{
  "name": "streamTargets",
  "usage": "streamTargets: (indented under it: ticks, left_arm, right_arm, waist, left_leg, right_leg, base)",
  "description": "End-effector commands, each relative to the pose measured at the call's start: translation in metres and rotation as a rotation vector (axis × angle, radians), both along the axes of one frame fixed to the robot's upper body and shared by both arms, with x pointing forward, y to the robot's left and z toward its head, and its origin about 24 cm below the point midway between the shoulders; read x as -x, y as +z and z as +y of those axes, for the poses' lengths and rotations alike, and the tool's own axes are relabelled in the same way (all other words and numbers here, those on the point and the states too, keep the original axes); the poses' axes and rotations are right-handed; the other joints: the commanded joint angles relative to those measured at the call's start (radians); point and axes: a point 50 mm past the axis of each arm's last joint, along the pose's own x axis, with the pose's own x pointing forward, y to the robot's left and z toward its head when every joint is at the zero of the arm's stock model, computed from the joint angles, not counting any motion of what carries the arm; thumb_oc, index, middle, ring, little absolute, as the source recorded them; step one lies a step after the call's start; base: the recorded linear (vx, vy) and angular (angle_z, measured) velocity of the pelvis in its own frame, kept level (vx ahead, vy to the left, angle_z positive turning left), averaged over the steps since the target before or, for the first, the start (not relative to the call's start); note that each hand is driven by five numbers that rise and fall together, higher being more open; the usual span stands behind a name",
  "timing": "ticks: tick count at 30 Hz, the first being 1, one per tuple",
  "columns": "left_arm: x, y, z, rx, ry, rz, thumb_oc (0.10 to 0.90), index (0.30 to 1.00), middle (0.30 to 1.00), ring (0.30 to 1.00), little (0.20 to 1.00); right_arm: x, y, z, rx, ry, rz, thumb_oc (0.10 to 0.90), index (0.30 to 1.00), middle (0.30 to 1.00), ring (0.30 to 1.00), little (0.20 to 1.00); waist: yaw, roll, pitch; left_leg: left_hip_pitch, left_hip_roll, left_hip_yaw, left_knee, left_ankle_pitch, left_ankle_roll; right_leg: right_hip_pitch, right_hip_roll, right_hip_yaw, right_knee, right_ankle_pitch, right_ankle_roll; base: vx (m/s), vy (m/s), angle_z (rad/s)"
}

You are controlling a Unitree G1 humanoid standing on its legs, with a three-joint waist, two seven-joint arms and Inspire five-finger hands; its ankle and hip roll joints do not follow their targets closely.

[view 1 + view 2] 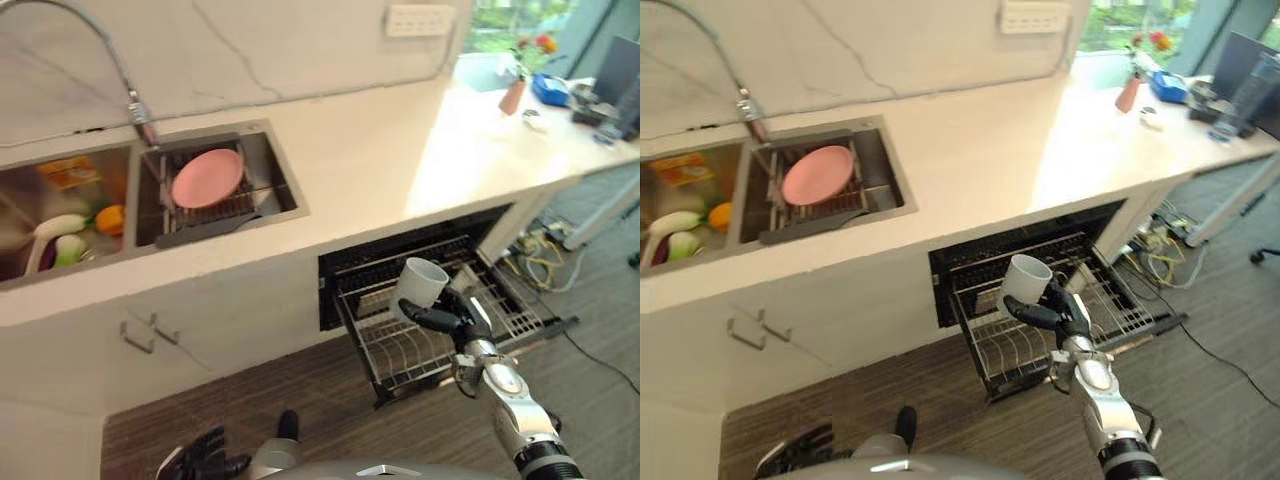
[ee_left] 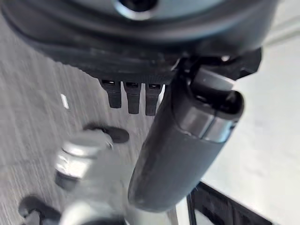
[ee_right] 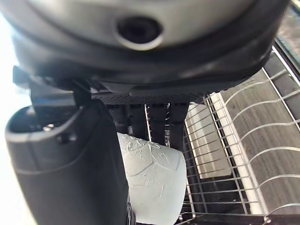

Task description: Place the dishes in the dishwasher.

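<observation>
At ten o'clock the sink holds a round pink plate leaning on a dark rack, with vegetables in the basin beside it. The left hand sits at seven o'clock, cut off by the edge, but its fingers are nearly fully open. At four o'clock the right hand clasps a plain white cup, tilted, above the dishwasher's pulled-out wire rack.

Daylight comes in from the window at the far right and washes the near end of the table to a pale glare. The sink end is dimmer, its basin in soft shadow. The open dishwasher cavity is dark behind the rack. In the left wrist view the floor is smeared by blur. In the right wrist view the robot hand is close and soft, while the rack wires look sharp.
</observation>
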Motion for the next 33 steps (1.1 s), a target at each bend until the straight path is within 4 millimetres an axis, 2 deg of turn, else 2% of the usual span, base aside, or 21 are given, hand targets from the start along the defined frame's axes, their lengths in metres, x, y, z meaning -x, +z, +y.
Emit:
streamTargets:
  ticks: [1,4,6,8,9,10,14,17,18,19,20,21,26,33]
  left_arm:
    - [-0.005,-0.004,0.001,-0.092,-0.132,0.047,0.8,0.9,0.9,0.9,0.9]
    - [0.019,-0.016,-0.003,-0.121,-0.129,0.187,0.8,0.9,0.9,0.9,0.9]
    - [0.023,-0.019,-0.006,-0.125,-0.131,0.218,0.8,0.9,0.9,0.9,0.9]
    - [0.04,-0.024,-0.012,-0.106,-0.076,0.297,0.8,0.9,0.9,0.9,0.9]
    - [0.039,-0.024,-0.013,-0.106,-0.074,0.295,0.8,0.9,0.9,0.9,0.9]
    - [0.045,-0.027,-0.019,-0.082,-0.046,0.323,0.8,0.9,0.9,0.9,0.9]
    - [0.036,-0.03,-0.026,-0.07,-0.107,0.315,0.8,0.9,0.9,0.9,0.9]
    - [0.03,-0.031,-0.029,-0.08,-0.148,0.308,0.8,0.9,0.9,0.9,0.9]
    - [0.029,-0.031,-0.029,-0.085,-0.149,0.306,0.8,0.9,0.9,0.9,0.9]
    - [0.028,-0.031,-0.029,-0.088,-0.148,0.304,0.8,0.9,0.9,0.9,0.9]
    - [0.029,-0.031,-0.03,-0.088,-0.147,0.305,0.8,0.9,0.9,0.9,0.9]
    - [0.029,-0.031,-0.031,-0.089,-0.149,0.306,0.8,0.9,0.9,0.9,0.9]
    - [0.028,-0.032,-0.032,-0.102,-0.129,0.301,0.8,0.9,0.9,0.9,0.9]
    - [0.026,-0.032,-0.035,-0.105,-0.114,0.29,0.8,0.9,0.9,0.9,0.9]
  right_arm:
    - [-0.048,0.055,-0.017,0.163,0.003,-0.241,0.4,0.3,0.3,0.3,0.3]
    - [-0.051,0.041,-0.025,0.24,-0.027,-0.154,0.4,0.3,0.3,0.3,0.3]
    - [-0.055,0.038,-0.027,0.258,-0.044,-0.13,0.4,0.3,0.3,0.3,0.3]
    - [-0.057,0.027,-0.03,0.294,-0.062,-0.061,0.4,0.3,0.3,0.3,0.3]
    - [-0.058,0.028,-0.03,0.295,-0.062,-0.064,0.4,0.3,0.3,0.3,0.3]
    - [-0.056,0.018,-0.036,0.328,-0.082,0.007,0.4,0.3,0.3,0.3,0.3]
    - [-0.055,0.005,-0.042,0.388,-0.105,0.103,0.4,0.3,0.3,0.3,0.3]
    - [-0.039,-0.013,-0.048,0.405,-0.166,0.192,0.4,0.3,0.3,0.3,0.3]
    - [-0.033,-0.02,-0.046,0.4,-0.176,0.22,0.441,0.361,0.361,0.361,0.361]
    - [-0.027,-0.026,-0.043,0.403,-0.167,0.243,0.504,0.455,0.455,0.455,0.455]
    - [-0.023,-0.029,-0.042,0.407,-0.164,0.259,0.504,0.455,0.455,0.455,0.455]
    - [-0.018,-0.035,-0.041,0.413,-0.161,0.284,0.8,0.9,0.9,0.9,0.9]
    - [-0.01,-0.043,-0.033,0.428,-0.135,0.307,0.8,0.9,0.9,0.9,0.9]
    - [-0.019,-0.029,-0.035,0.459,-0.125,0.22,0.8,0.9,0.9,0.9,0.9]
  waist:
    - [0.057,0.028,-0.001]
    - [0.085,0.023,0.001]
    - [0.092,0.023,0.008]
    - [0.112,0.019,0.016]
    - [0.109,0.019,0.017]
    - [0.123,0.019,0.022]
    - [0.133,0.026,0.028]
    - [0.13,0.037,0.027]
    - [0.126,0.039,0.024]
    - [0.123,0.042,0.023]
    - [0.121,0.043,0.021]
    - [0.118,0.044,0.018]
    - [0.101,0.048,0.01]
    - [0.078,0.051,0.006]
  left_leg:
    - [0.062,0.086,-0.028,0.024,-0.067,-0.06]
    - [0.055,0.095,-0.054,0.022,-0.081,-0.075]
    - [0.048,0.095,-0.063,0.022,-0.078,-0.077]
    - [0.027,0.094,-0.076,0.023,-0.071,-0.081]
    - [0.025,0.093,-0.078,0.023,-0.071,-0.081]
    - [0.01,0.092,-0.089,0.023,-0.064,-0.085]
    - [-0.011,0.086,-0.108,0.022,-0.055,-0.091]
    - [-0.021,0.078,-0.118,0.02,-0.054,-0.094]
    - [-0.024,0.075,-0.121,0.02,-0.054,-0.095]
    - [-0.025,0.073,-0.121,0.019,-0.055,-0.095]
    - [-0.025,0.072,-0.121,0.02,-0.054,-0.095]
    - [-0.025,0.072,-0.12,0.02,-0.055,-0.095]
    - [-0.008,0.07,-0.108,0.019,-0.063,-0.091]
    - [0.015,0.075,-0.085,0.019,-0.071,-0.087]
  right_leg:
    - [-0.049,-0.066,-0.024,0.03,0.02,0.047]
    - [-0.032,-0.052,-0.039,0.024,0.0,0.051]
    - [-0.027,-0.051,-0.049,0.022,-0.002,0.05]
    - [-0.028,-0.048,-0.071,0.022,-0.004,0.051]
    - [-0.029,-0.048,-0.073,0.022,-0.004,0.05]
    - [-0.034,-0.048,-0.083,0.025,-0.006,0.049]
    - [-0.032,-0.049,-0.11,0.028,-0.009,0.049]
    - [-0.026,-0.055,-0.132,0.032,-0.011,0.051]
    - [-0.025,-0.057,-0.139,0.034,-0.01,0.052]
    - [-0.023,-0.058,-0.141,0.035,-0.011,0.053]
    - [-0.024,-0.06,-0.143,0.038,-0.011,0.053]
    - [-0.022,-0.061,-0.144,0.039,-0.012,0.053]
    - [-0.022,-0.069,-0.132,0.043,-0.01,0.055]
    - [-0.027,-0.074,-0.103,0.042,-0.009,0.056]
  base:
    - [-0.01,-0.014,0.49]
    - [0.08,-0.042,0.44]
    - [0.01,0.003,0.29]
    - [0.0,0.014,0.34]
    - [-0.02,0.02,0.32]
    - [-0.02,0.01,0.29]
    - [-0.01,0.034,0.4]
    - [0.01,0.039,0.43]
    - [0.02,0.043,0.24]
    - [0.03,0.04,0.18]
    - [0.02,0.03,0.11]
    - [0.01,0.017,0.06]
    - [0.02,0.02,0.04]
    - [0.01,0.01,-0.13]
